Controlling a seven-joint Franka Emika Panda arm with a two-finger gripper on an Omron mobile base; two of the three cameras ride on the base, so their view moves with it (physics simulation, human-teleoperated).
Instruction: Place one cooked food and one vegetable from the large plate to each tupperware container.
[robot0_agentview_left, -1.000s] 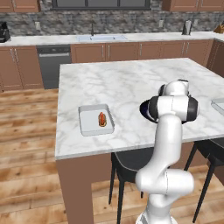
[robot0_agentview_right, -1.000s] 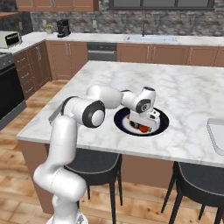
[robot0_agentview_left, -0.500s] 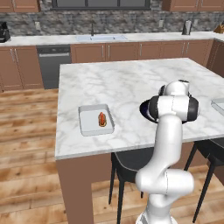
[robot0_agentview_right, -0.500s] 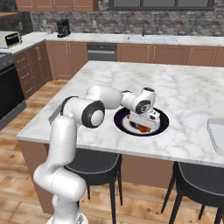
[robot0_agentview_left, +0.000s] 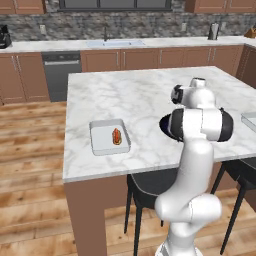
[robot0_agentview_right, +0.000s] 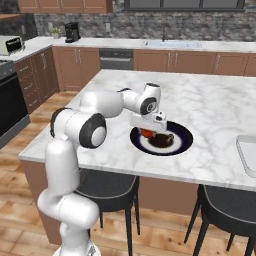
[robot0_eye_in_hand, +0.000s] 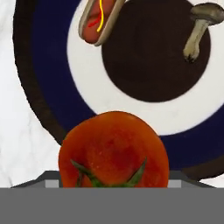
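Note:
The large plate (robot0_agentview_right: 176, 145) lies on the marble island, and part of its rim (robot0_agentview_left: 163, 125) peeks out behind my arm. My gripper (robot0_agentview_right: 148, 130) hovers over the plate's left edge, shut on a red tomato (robot0_eye_in_hand: 113, 151) that hides the fingertips in the hand view. A hot dog (robot0_eye_in_hand: 98, 19) and a brown mushroom (robot0_eye_in_hand: 199, 28) rest on the plate (robot0_eye_in_hand: 43, 65). One tupperware container (robot0_agentview_left: 109, 136) to the left holds a hot dog (robot0_agentview_left: 116, 136). A second tupperware container (robot0_agentview_right: 247, 155) sits at the island's right edge.
Dark stools (robot0_agentview_right: 107, 187) stand under the island's near edge. The marble top (robot0_agentview_left: 125, 95) stretches bare between plate and left container. Back counters with a sink (robot0_agentview_left: 115, 44) line the far wall.
The gripper has risen from the plate's middle and shifted left toward its rim, carrying the tomato with it.

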